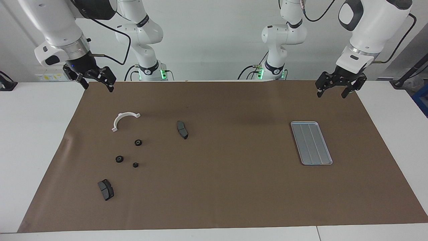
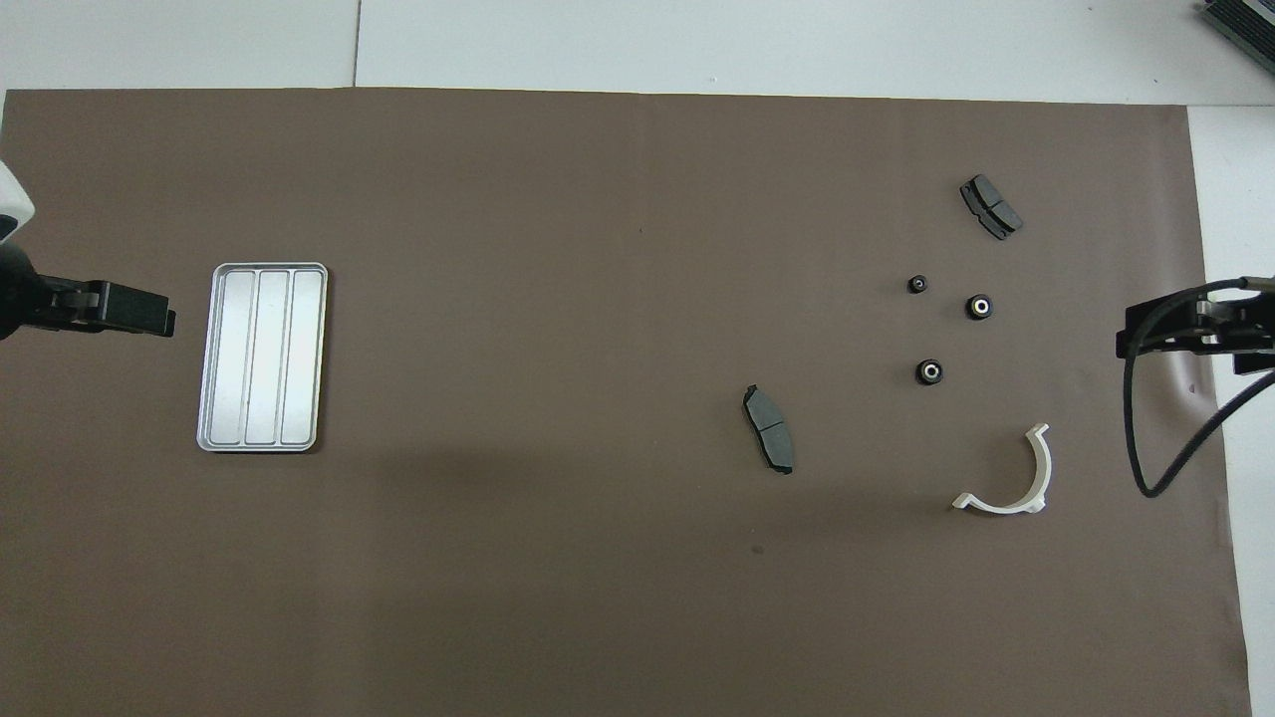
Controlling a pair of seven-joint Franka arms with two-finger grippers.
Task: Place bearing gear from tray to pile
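The silver tray (image 1: 311, 143) (image 2: 262, 357) lies on the brown mat toward the left arm's end, and its ridged floor is bare. The pile is three small black gears (image 1: 137, 142) (image 1: 119, 159) (image 1: 135, 165) on the mat toward the right arm's end, also in the overhead view (image 2: 929, 371). My left gripper (image 1: 331, 95) (image 2: 149, 321) hangs open and empty over the mat's edge beside the tray. Over the mat's edge at the other end, beside the pile, my right gripper (image 1: 97, 87) (image 2: 1131, 339) hangs open, holding nothing.
A white half-ring bracket (image 1: 124, 119) lies between the pile and the robots. One dark brake pad (image 1: 182, 129) lies toward the mat's middle. Another brake pad (image 1: 106, 189) lies farther from the robots than the gears. A black cable loops from the right wrist.
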